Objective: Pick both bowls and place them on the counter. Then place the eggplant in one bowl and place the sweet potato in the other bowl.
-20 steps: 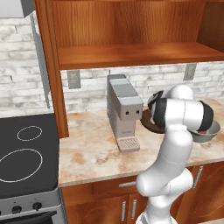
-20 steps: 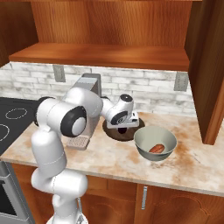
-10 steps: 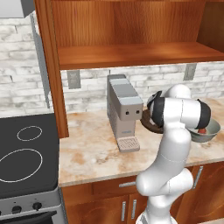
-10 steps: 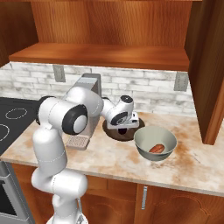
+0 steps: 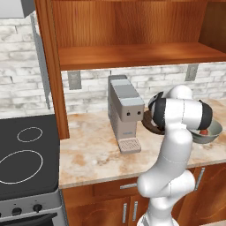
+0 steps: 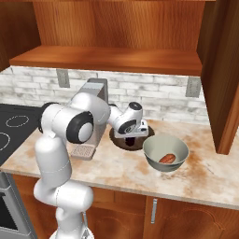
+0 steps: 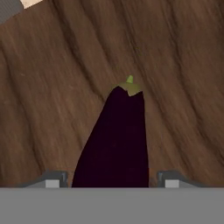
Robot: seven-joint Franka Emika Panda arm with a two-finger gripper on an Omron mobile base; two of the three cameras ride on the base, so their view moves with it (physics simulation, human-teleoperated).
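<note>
Tool (image 6: 132, 134) low over shallow dark brown wooden bowl (image 6: 122, 142), fingers spread beside glossy purple-black eggplant (image 7: 114, 140); grasp unclear. Orange sweet potato (image 6: 167, 158) inside grey-green glazed bowl (image 6: 154, 150), right, on marbled bench (image 6: 200, 175).

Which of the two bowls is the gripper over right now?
The dark wooden bowl, beside the coffee machine; the eggplant lies in it. The grey-green bowl holds the sweet potato.

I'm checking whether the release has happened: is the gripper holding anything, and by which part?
It cannot be told: the eggplant lies between the gripper fingertips over the wooden bowl, contact unclear.
</note>
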